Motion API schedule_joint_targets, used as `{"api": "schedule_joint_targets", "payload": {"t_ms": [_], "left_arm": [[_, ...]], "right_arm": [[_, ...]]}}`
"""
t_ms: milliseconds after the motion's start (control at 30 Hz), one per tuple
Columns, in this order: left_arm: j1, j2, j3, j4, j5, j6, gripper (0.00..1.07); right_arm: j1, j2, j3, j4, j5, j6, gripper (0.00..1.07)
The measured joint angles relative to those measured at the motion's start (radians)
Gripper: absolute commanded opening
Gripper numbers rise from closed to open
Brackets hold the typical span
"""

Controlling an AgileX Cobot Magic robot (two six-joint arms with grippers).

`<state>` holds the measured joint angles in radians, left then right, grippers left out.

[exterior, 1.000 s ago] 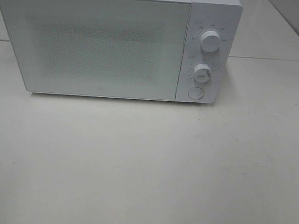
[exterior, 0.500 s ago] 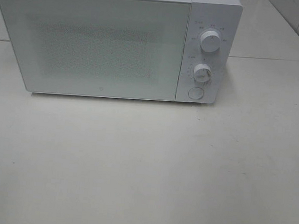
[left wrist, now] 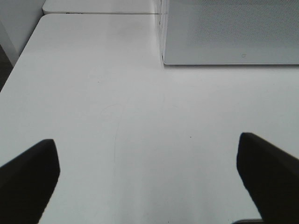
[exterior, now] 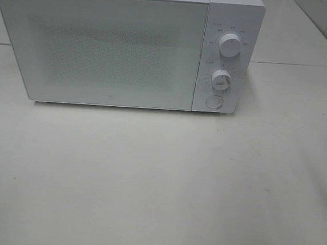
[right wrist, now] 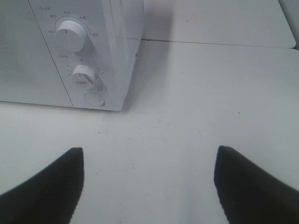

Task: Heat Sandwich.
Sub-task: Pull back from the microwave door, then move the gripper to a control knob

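Observation:
A white microwave (exterior: 102, 42) stands at the back of the table with its door shut; two white knobs (exterior: 230, 46) and a round button (exterior: 214, 102) sit on its right panel. The sandwich is out of view. Neither arm shows in the exterior high view. In the left wrist view my left gripper (left wrist: 147, 172) is open over bare table, in front of the microwave's left corner (left wrist: 164, 59). My right gripper (right wrist: 148, 179) is open with nothing between its fingers, over the table in front of the microwave's control panel (right wrist: 77, 56).
The pale table (exterior: 158, 185) stretches in front of the microwave. A seam to a second table top runs behind it (right wrist: 215, 43). The table's left edge shows in the left wrist view (left wrist: 18, 60).

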<state>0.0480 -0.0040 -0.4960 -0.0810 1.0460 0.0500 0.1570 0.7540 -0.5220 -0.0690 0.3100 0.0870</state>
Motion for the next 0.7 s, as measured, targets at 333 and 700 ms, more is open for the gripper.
{"api": "schedule_joint_targets", "payload": {"t_ms": [333,700], "left_arm": [[0.0,0.0,0.0,0.0,0.0,0.0,0.98],[0.0,0.0,0.0,0.0,0.0,0.0,0.98]], "right_arm": [[0.0,0.168,0.0,0.001,-0.225,0.015,0.75],[0.0,0.341,0.005,0.001,-0.508,0.038,0.75]]}}
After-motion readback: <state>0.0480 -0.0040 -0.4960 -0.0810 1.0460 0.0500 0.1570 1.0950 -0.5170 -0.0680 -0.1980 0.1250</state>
